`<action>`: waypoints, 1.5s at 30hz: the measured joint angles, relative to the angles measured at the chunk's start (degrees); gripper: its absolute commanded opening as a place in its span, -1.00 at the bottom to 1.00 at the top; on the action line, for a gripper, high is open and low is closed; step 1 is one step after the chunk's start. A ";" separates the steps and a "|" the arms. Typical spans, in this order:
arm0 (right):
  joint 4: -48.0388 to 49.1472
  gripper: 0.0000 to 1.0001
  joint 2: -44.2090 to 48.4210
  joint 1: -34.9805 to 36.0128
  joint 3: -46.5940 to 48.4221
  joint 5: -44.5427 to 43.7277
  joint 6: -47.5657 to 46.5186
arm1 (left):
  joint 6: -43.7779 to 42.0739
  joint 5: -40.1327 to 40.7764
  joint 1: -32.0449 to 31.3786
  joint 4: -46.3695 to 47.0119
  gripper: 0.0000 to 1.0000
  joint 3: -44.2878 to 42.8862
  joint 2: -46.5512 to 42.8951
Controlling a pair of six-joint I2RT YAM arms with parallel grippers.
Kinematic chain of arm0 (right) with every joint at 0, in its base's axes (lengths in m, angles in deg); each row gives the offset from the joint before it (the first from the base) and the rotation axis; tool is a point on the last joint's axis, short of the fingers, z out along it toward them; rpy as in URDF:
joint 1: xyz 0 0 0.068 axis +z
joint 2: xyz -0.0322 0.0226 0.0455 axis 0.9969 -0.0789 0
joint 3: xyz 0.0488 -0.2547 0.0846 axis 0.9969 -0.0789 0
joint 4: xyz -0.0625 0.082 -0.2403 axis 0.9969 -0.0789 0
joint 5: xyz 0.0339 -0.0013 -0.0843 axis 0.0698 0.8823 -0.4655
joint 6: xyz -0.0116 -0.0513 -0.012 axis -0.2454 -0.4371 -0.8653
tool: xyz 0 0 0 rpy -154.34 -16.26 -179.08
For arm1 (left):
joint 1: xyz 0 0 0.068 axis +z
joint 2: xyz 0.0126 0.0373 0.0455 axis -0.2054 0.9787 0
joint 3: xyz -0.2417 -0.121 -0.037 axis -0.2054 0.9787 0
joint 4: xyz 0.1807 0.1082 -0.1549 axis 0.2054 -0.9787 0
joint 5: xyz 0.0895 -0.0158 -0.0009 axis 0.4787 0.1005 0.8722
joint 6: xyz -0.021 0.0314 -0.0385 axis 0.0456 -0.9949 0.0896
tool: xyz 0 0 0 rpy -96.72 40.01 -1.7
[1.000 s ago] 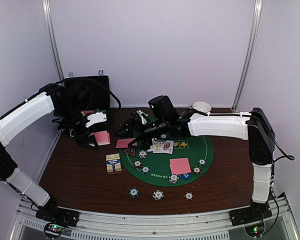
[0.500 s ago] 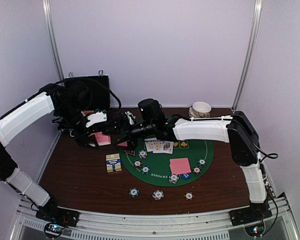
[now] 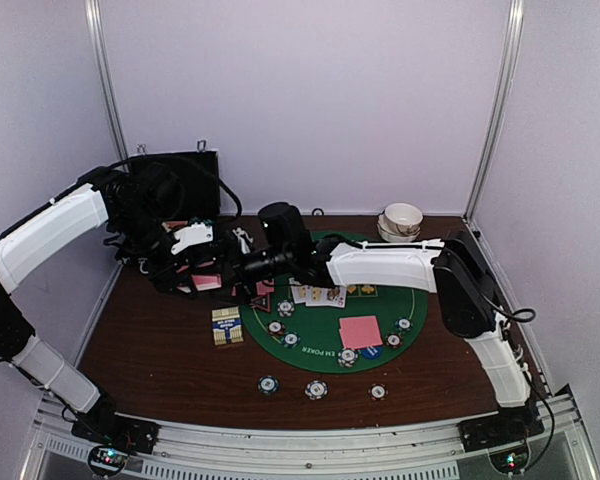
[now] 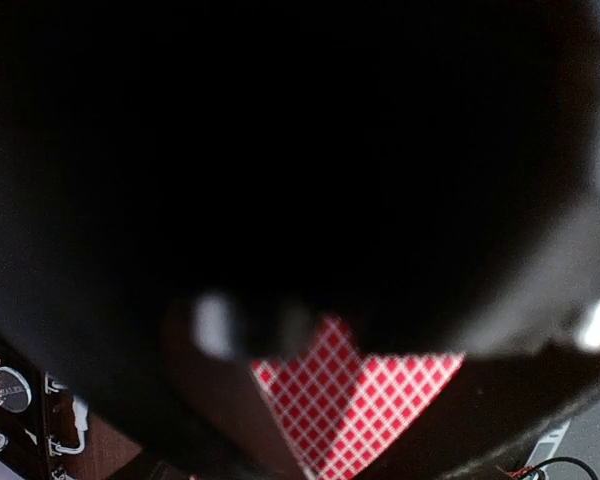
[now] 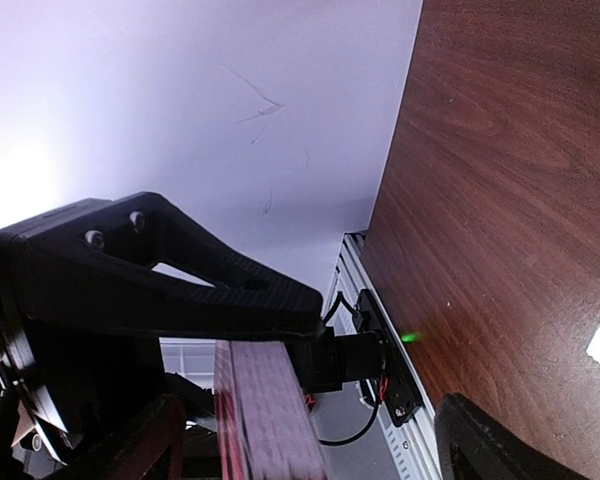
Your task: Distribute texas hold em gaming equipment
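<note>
My left claw [image 3: 193,268] is clamped on the deck of pink-backed cards [image 3: 206,281], holding it above the brown table [image 3: 150,350], just off the left edge of the green felt mat [image 3: 385,305]. Touching distance to its right, my right claw [image 3: 242,272] stands wide. Its wrist view shows the deck edge-on between the fingers, so the right arm is the one placed to draw a card. Further right the mat already carries face-up cards [image 3: 325,294] and poker chips [image 3: 348,356], and I judge the room tight.

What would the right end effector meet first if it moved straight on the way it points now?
Most likely the pink-backed card deck gripped by the left end effector. The right end effector points straight at it with jaws open, though the depth between them is unclear.
</note>
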 measured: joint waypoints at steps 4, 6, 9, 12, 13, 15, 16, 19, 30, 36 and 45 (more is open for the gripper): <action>0.37 0.62 -0.66 0.20 0.31 0.39 0.24 | 0.00 0.00 0.00 0.00 -1.00 0.00 0.00; 0.39 0.56 -1.22 0.15 0.59 0.48 0.39 | 0.00 -0.07 0.00 0.00 -1.00 0.00 0.00; 0.83 0.51 -1.73 -0.17 0.61 0.66 0.74 | 0.00 0.02 0.00 0.02 -1.00 0.00 0.02; 1.42 0.46 -1.73 -0.52 0.52 0.68 1.05 | 0.00 0.02 0.00 0.17 -1.00 0.00 0.02; 1.75 0.45 -1.73 -0.68 0.22 0.70 1.09 | 0.00 0.02 0.00 0.24 -1.00 0.00 0.02; 2.60 0.43 -1.70 -1.05 -0.33 1.09 1.09 | 0.00 0.09 0.00 0.46 -1.00 0.00 0.04; 3.08 0.42 -1.62 -1.22 -0.66 1.20 1.05 | 0.00 0.09 0.00 0.63 -1.00 0.00 0.09; 3.32 0.36 -0.81 -1.68 -1.81 1.36 0.72 | 0.00 0.07 0.00 0.90 -1.00 0.00 0.22; 1.18 0.04 1.75 -3.10 -3.89 1.57 -2.10 | 0.00 0.09 0.00 0.87 -1.00 0.00 0.24; -0.39 -0.24 3.74 -3.67 -5.03 1.62 -3.48 | 0.00 0.09 0.00 0.83 -1.00 0.00 0.24; -4.00 -0.50 7.15 -4.42 -6.93 1.49 -5.01 | 0.00 0.11 0.00 0.72 -1.00 0.00 0.24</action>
